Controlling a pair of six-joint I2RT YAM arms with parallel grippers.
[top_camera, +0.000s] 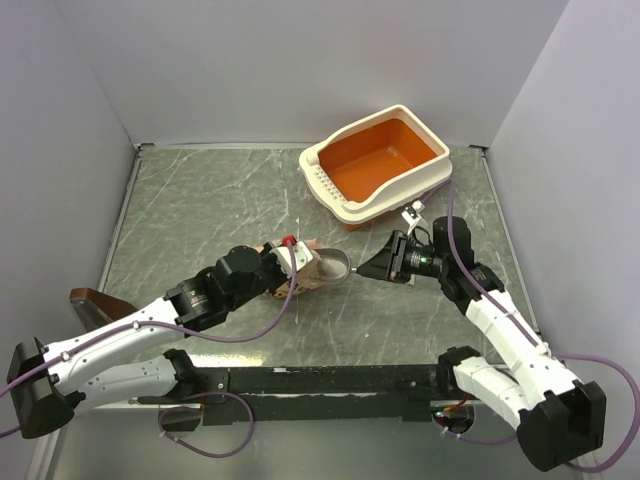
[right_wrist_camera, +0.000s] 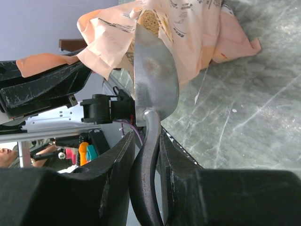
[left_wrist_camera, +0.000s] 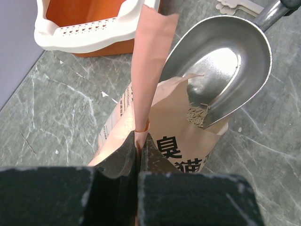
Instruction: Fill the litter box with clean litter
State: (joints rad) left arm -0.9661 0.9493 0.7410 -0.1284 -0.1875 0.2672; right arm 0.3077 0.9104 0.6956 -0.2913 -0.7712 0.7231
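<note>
The litter box (top_camera: 331,186), orange inside with a cream-white rim, stands at the far right of the table and holds no granules that I can see; its slotted end also shows in the left wrist view (left_wrist_camera: 89,32). My left gripper (top_camera: 287,256) (left_wrist_camera: 139,141) is shut on the top flap of the pink-orange paper bag (top_camera: 303,278) (left_wrist_camera: 186,141), holding its mouth open. My right gripper (top_camera: 378,266) (right_wrist_camera: 146,137) is shut on the handle of the metal scoop (top_camera: 336,264) (left_wrist_camera: 221,66) (right_wrist_camera: 155,80), whose bowl tip is in the bag's mouth. Clean litter (left_wrist_camera: 197,114) (right_wrist_camera: 149,20) shows inside the bag.
A small white plastic piece (top_camera: 413,212) on my right arm shows just in front of the litter box. A dark brown object (top_camera: 93,301) sits at the table's left edge. Grey walls close in the table on three sides.
</note>
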